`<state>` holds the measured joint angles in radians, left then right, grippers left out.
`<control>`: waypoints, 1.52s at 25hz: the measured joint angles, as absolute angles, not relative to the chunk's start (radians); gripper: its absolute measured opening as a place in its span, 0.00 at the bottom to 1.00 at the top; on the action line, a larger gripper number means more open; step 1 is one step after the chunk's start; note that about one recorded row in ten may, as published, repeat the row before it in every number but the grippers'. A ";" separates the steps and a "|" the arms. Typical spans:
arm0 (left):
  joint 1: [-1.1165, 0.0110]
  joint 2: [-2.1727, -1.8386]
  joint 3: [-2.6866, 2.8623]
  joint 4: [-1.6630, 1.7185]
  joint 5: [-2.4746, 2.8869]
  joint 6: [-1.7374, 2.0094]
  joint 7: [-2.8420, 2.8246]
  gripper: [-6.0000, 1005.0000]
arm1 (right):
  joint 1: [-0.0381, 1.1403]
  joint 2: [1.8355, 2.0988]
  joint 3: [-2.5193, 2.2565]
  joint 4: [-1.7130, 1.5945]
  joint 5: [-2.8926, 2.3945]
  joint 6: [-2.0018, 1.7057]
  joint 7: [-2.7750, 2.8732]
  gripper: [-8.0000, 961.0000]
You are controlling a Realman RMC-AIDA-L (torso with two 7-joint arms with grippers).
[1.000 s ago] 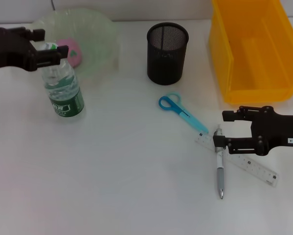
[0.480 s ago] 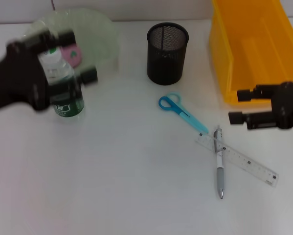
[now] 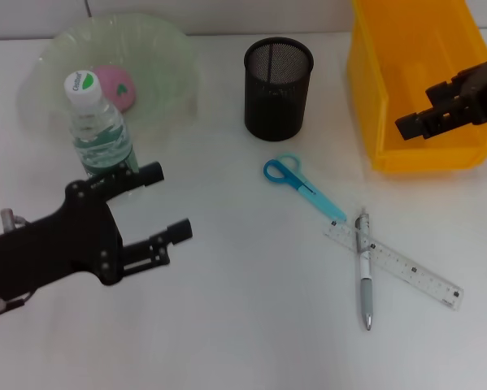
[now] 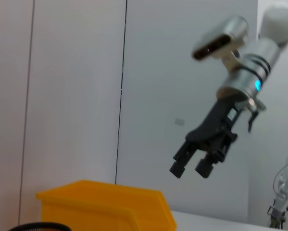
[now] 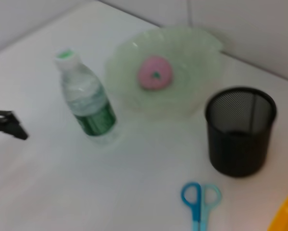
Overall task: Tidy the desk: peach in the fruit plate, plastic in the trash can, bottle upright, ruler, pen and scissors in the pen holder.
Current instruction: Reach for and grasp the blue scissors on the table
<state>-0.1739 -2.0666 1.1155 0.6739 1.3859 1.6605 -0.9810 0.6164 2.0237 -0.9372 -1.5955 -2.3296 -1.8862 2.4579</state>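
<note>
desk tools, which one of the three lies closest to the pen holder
The scissors: their blue handles point at the pen holder. The pen and the ruler lie crossed farther away.

a plain white desk surface (image 3: pixel 243 325) fills the head view, and behind it stands a pale grey panelled wall with a dark vertical seam (image 4: pixel 122 91).
</note>
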 joint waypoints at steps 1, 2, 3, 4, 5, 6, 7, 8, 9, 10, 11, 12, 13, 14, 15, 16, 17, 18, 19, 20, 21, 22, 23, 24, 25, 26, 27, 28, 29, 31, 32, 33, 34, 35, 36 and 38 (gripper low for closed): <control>-0.174 -2.067 1.115 0.666 1.395 1.660 -0.965 0.80 | 0.640 2.030 -0.937 -1.608 -2.376 -1.903 2.493 0.82; -0.174 -2.067 1.114 0.659 1.409 1.659 -0.948 0.79 | 0.664 2.040 -0.937 -1.617 -2.422 -1.924 2.528 0.82; -0.174 -2.067 1.114 0.657 1.422 1.657 -0.941 0.79 | 0.680 2.048 -0.938 -1.626 -2.466 -1.945 2.554 0.81; -0.175 -2.067 1.114 0.656 1.442 1.650 -0.938 0.79 | 0.699 2.067 -0.949 -1.637 -2.529 -1.980 2.593 0.81; -0.175 -2.067 1.114 0.656 1.442 1.650 -0.938 0.79 | 0.699 2.067 -0.949 -1.637 -2.529 -1.980 2.593 0.81; -0.175 -2.067 1.114 0.655 1.449 1.643 -0.939 0.79 | 0.698 2.073 -0.971 -1.638 -2.547 -1.991 2.599 0.81; -0.177 -2.068 1.115 0.655 1.454 1.633 -0.940 0.79 | 0.694 2.076 -0.999 -1.639 -2.560 -1.998 2.601 0.81; -0.179 -2.068 1.115 0.653 1.454 1.621 -0.942 0.79 | 0.685 2.077 -1.035 -1.639 -2.568 -1.999 2.591 0.81; -0.182 -2.069 1.115 0.652 1.455 1.615 -0.943 0.79 | 0.658 2.078 -1.122 -1.641 -2.583 -1.975 2.534 0.81; -0.186 -2.069 1.116 0.651 1.456 1.609 -0.944 0.79 | 0.658 2.078 -1.122 -1.641 -2.583 -1.975 2.534 0.81; -0.186 -2.069 1.116 0.651 1.456 1.609 -0.944 0.79 | 0.628 2.081 -1.187 -1.642 -2.593 -1.932 2.438 0.81; -0.186 -2.069 1.116 0.651 1.456 1.609 -0.944 0.79 | 0.613 2.082 -1.214 -1.637 -2.594 -1.911 2.388 0.81; -0.201 -2.069 1.117 0.644 1.468 1.602 -0.946 0.79 | 0.613 2.082 -1.214 -1.637 -2.594 -1.911 2.388 0.81; -0.207 -2.069 1.117 0.639 1.473 1.598 -0.946 0.79 | 0.596 2.084 -1.253 -1.610 -2.591 -1.870 2.326 0.81; -0.209 -2.069 1.117 0.637 1.475 1.595 -0.946 0.79 | 0.596 2.084 -1.253 -1.610 -2.591 -1.870 2.326 0.81; -0.211 -2.070 1.117 0.634 1.477 1.587 -0.946 0.79 | 0.592 2.083 -1.274 -1.557 -2.582 -1.822 2.300 0.81; -0.211 -2.070 1.117 0.634 1.477 1.587 -0.946 0.79 | 0.592 2.083 -1.279 -1.530 -2.573 -1.797 2.291 0.81; -0.211 -2.070 1.118 0.632 1.477 1.584 -0.946 0.79 | 0.592 2.083 -1.279 -1.530 -2.573 -1.797 2.291 0.81; -0.212 -2.070 1.119 0.621 1.477 1.579 -0.946 0.79 | 0.599 2.082 -1.281 -1.466 -2.539 -1.762 2.272 0.81; -0.215 -2.070 1.119 0.614 1.477 1.574 -0.946 0.79 | 0.609 2.081 -1.282 -1.411 -2.513 -1.731 2.259 0.81; -0.215 -2.070 1.119 0.614 1.477 1.574 -0.946 0.79 | 0.609 2.081 -1.282 -1.411 -2.513 -1.731 2.259 0.81; -0.215 -2.070 1.119 0.612 1.478 1.571 -0.946 0.79 | 0.613 2.081 -1.282 -1.388 -2.508 -1.713 2.252 0.81; -0.215 -2.070 1.119 0.612 1.478 1.571 -0.946 0.79 | 0.613 2.081 -1.282 -1.388 -2.508 -1.713 2.252 0.81; -0.216 -2.070 1.120 0.611 1.479 1.569 -0.946 0.79 | 0.617 2.081 -1.284 -1.359 -2.502 -1.689 2.243 0.81; -0.216 -2.070 1.120 0.611 1.479 1.569 -0.946 0.79 | 0.617 2.081 -1.284 -1.359 -2.502 -1.689 2.243 0.81; -0.216 -2.070 1.120 0.611 1.480 1.569 -0.946 0.79 | 0.619 2.082 -1.284 -1.340 -2.492 -1.675 2.238 0.81; -0.216 -2.069 1.120 0.611 1.480 1.568 -0.946 0.79 | 0.619 2.082 -1.284 -1.340 -2.492 -1.675 2.238 0.81; -0.216 -2.069 1.120 0.611 1.480 1.568 -0.946 0.79 | 0.619 2.082 -1.284 -1.337 -2.488 -1.673 2.238 0.81; -0.217 -2.069 1.121 0.611 1.480 1.568 -0.947 0.80 | 0.617 2.083 -1.285 -1.340 -2.485 -1.672 2.239 0.81; -0.218 -2.068 1.124 0.610 1.480 1.567 -0.952 0.80 | 0.613 2.084 -1.285 -1.348 -2.484 -1.674 2.242 0.81; -0.218 -2.068 1.124 0.610 1.480 1.567 -0.952 0.80 | 0.613 2.084 -1.285 -1.348 -2.484 -1.674 2.242 0.81; -0.221 -2.068 1.125 0.610 1.480 1.566 -0.957 0.80 | 0.612 2.084 -1.285 -1.350 -2.484 -1.674 2.242 0.81; -0.223 -2.068 1.129 0.610 1.480 1.565 -0.962 0.80 | 0.611 2.083 -1.285 -1.344 -2.484 -1.671 2.236 0.81; -0.225 -2.068 1.134 0.611 1.480 1.563 -0.969 0.80 | 0.612 2.083 -1.285 -1.338 -2.484 -1.667 2.232 0.81; -0.225 -2.068 1.134 0.611 1.480 1.563 -0.969 0.80 | 0.612 2.083 -1.285 -1.330 -2.484 -1.662 2.227 0.81; -0.231 -2.066 1.160 0.616 1.480 1.552 -1.004 0.80 | 0.612 2.083 -1.285 -1.322 -2.483 -1.657 2.224 0.81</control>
<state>-0.2311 -2.0657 1.1598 0.6155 1.4804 1.5520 -1.0035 0.6123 2.0826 -1.2850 -1.3218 -2.4835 -1.6568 2.2237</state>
